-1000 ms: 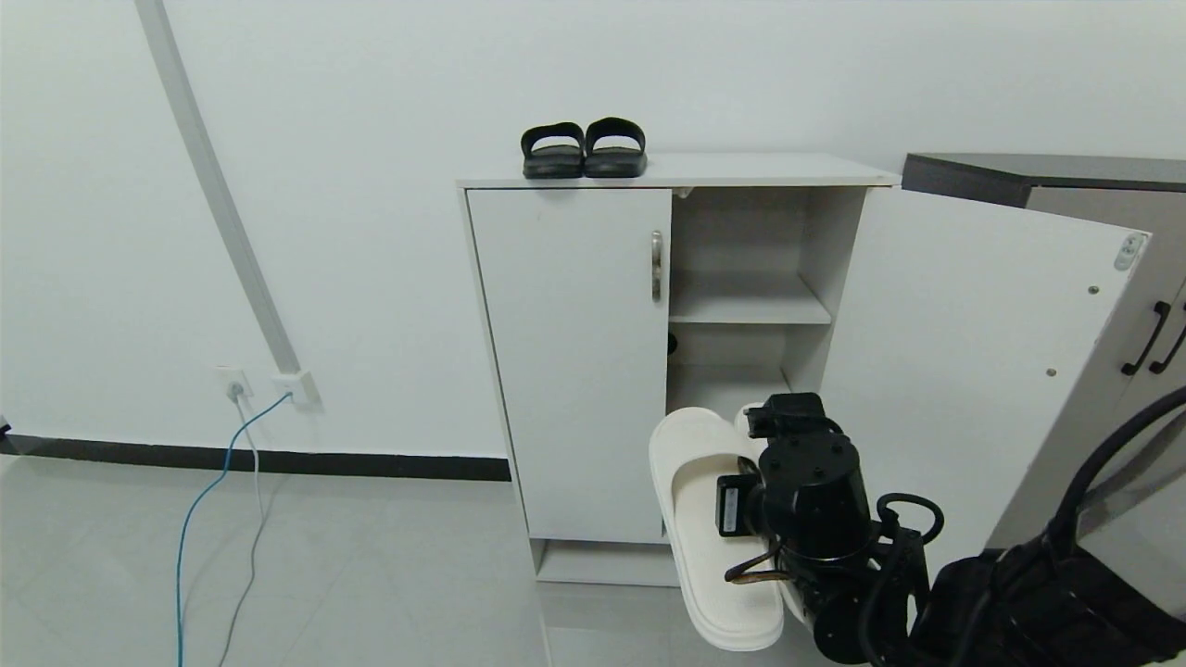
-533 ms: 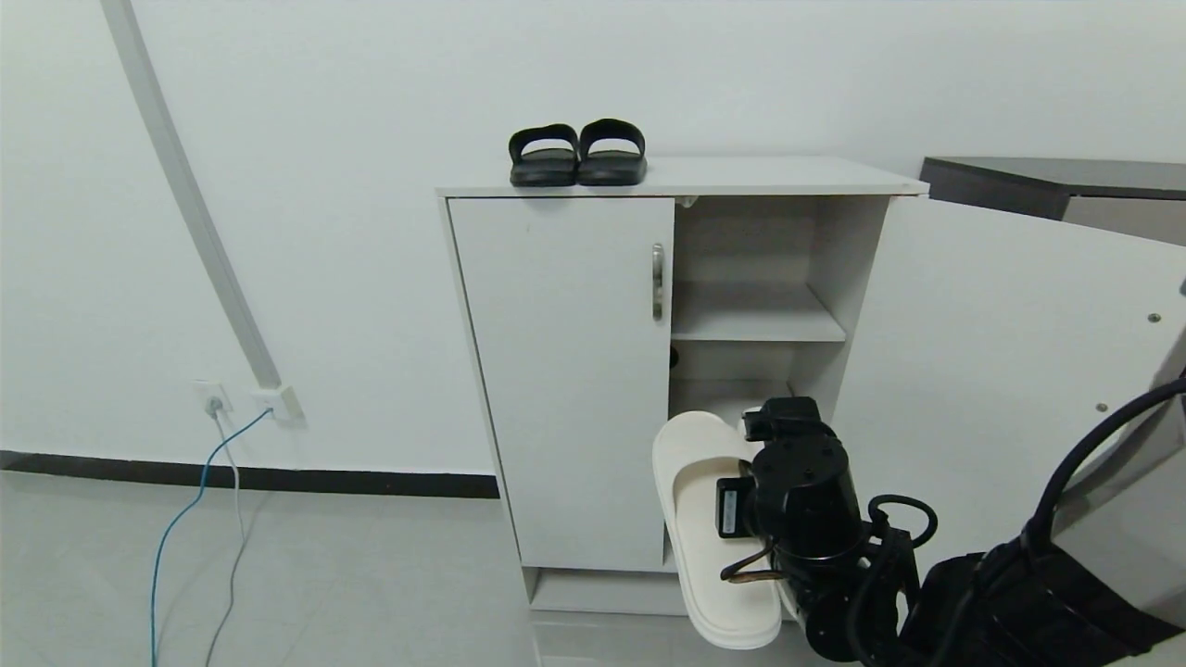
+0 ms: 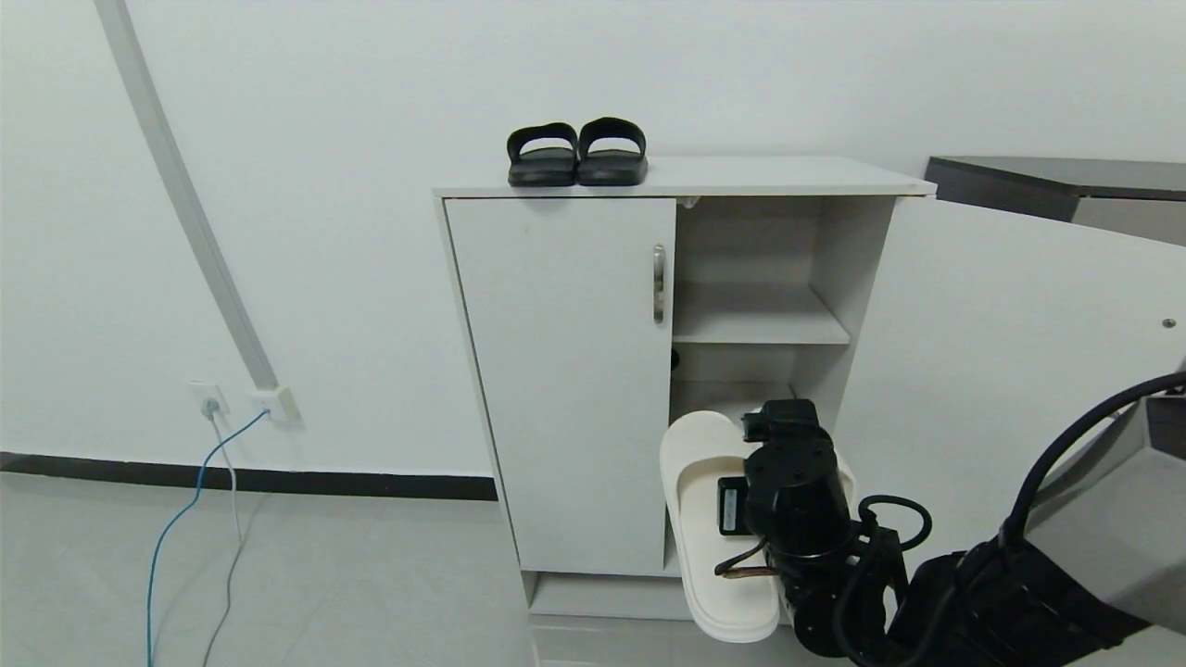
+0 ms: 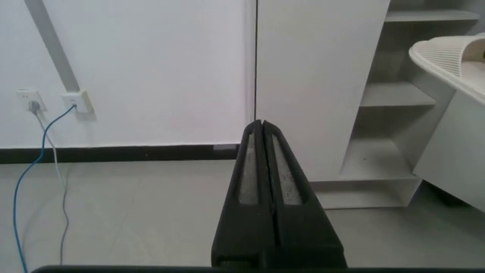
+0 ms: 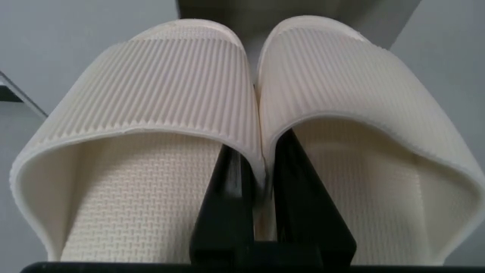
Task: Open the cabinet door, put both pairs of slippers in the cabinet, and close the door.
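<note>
Open cabinet [image 3: 556, 371] at the wall [image 3: 371, 93], right gripper [image 5: 258, 178] clamped on white slippers [image 3: 695, 445], seemingly nearer now, left gripper [image 4: 261, 144] closed.

Cream slippers [image 5: 174, 91], ribbed straps, fine embossed pattern on the footbeds, either side of the black right end effector [image 5: 258, 167]. Above and beyond it, plain black slippers [image 3: 576, 154] on the white cabinet [image 3: 565, 389], silver handle [image 3: 658, 283].

The white slippers [image 5: 174, 98] are showing ribbed, matt, rubbery straps; the cabinet [image 3: 565, 371] is looking smooth and matt, its handle [image 3: 659, 283] gleaming like metal, the floor [image 3: 352, 584] shining glossily.
</note>
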Controlling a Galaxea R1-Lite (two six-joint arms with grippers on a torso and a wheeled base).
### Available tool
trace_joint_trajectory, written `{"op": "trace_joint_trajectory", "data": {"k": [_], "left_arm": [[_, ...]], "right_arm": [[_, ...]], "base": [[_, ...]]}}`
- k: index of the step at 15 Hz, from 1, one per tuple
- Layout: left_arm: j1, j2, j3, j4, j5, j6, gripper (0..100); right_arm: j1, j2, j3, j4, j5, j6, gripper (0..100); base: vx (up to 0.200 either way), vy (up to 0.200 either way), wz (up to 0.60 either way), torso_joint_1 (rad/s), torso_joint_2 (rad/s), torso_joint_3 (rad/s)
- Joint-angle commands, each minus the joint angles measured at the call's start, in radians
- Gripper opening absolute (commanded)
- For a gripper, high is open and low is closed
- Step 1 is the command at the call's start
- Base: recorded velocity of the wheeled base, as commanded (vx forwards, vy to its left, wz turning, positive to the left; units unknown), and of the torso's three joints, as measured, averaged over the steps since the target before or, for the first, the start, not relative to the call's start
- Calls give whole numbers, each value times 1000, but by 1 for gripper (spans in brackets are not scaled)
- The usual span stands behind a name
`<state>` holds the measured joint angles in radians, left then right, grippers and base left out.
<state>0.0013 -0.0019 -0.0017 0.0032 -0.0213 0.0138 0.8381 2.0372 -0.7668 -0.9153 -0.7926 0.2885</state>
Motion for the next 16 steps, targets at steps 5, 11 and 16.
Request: {"op": "trace_joint_trajectory", "data": {"k": [5, 11, 16], "left_arm": [[0, 2, 0, 0, 0, 0, 0], [0, 2, 0, 0, 0, 2, 0], [0, 2, 0, 0, 0, 2, 0]], "right_arm": [[-14, 12, 4, 0, -1, 0, 0], [-4, 123, -6, -79, 7, -8, 0], [-10, 271, -123, -160, 22, -31, 0]], "base": [[0, -200, 0, 0, 0, 3], [0, 0, 0, 0, 0, 0], [0, 0, 0, 0, 0, 0]]}}
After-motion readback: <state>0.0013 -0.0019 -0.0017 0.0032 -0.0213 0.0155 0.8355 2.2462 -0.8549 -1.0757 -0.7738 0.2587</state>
